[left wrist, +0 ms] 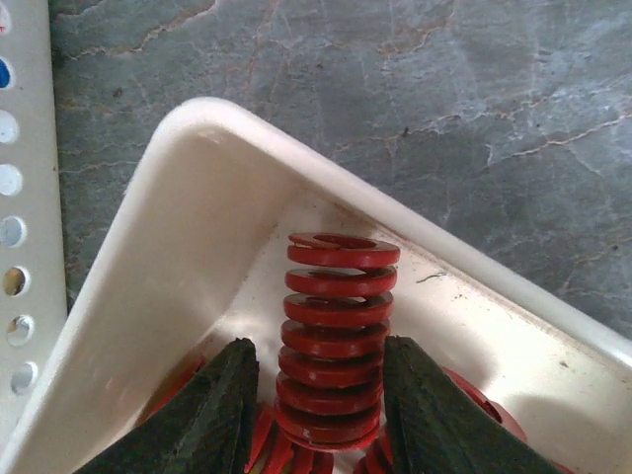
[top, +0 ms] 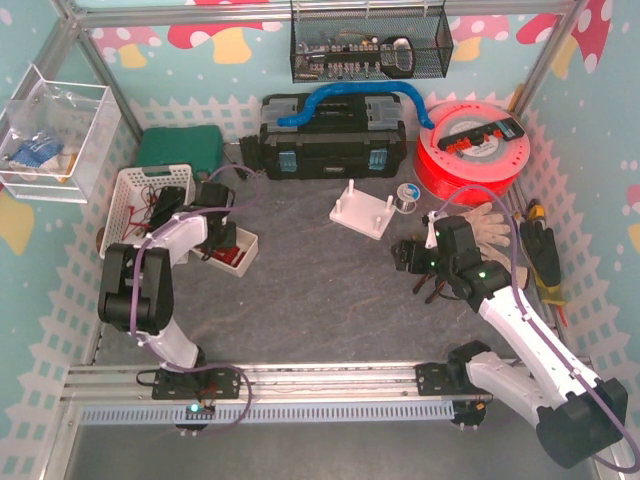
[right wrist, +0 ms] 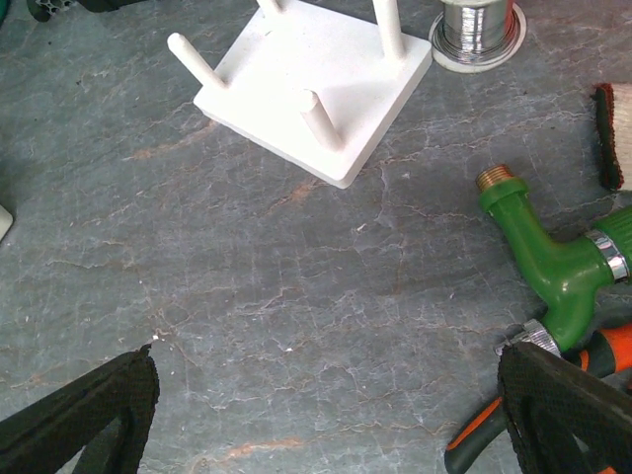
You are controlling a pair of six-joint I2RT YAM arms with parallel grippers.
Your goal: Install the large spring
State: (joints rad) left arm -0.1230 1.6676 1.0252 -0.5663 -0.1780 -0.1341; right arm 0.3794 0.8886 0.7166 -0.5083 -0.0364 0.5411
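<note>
- The large red coil spring sits inside the shallow white plastic tray at the left of the table, between the black pads of the left gripper.
- One spring is bracketed. Parts of further red springs lie under and beside it on the tray floor, too hidden to count.
- Its long axis runs along the fingers and away from the left wrist camera. Its open far end points towards the tray's rounded corner.
- The left gripper is narrowed close around the near coils. The right-hand pad looks to touch and a thin sliver shows at the other, so I cannot tell whether the grip is firm.
- The tray wall rises just beyond the spring's far end. The white perforated basket stands just beside the tray.
- A broad stretch of the grey stone-patterned table lies between the tray and the single white square base with four upright pegs.
- One spool of silver wire sits just beside that base.
- The right gripper hovers near the base with its pads spread wide, holding nothing.
- One green hose nozzle and one orange-handled tool lie near its right-hand pad.
</note>
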